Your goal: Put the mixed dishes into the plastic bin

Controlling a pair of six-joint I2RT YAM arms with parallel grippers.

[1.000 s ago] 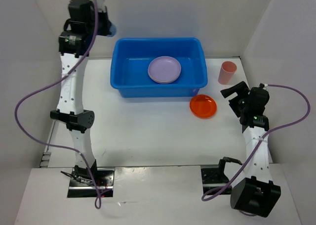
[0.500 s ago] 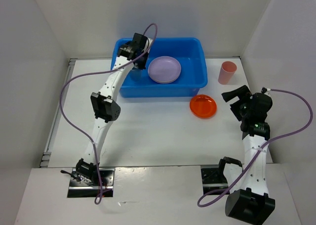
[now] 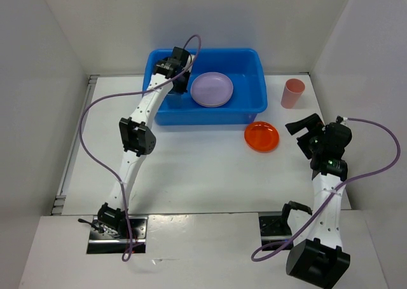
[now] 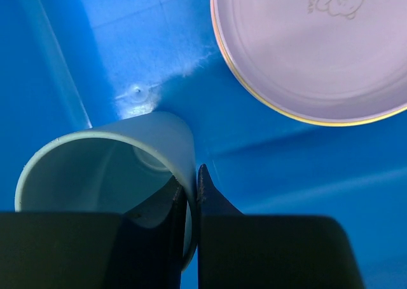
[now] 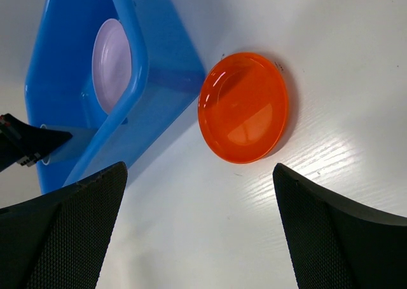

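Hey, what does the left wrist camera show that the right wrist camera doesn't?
Left wrist only: a clear look at the left gripper shut on the light-blue plastic cup, pinching its wall. Right wrist only: the round orange plastic plate on the white table, below the open right gripper. Both: the bright-blue plastic bin with the round lavender plate inside.
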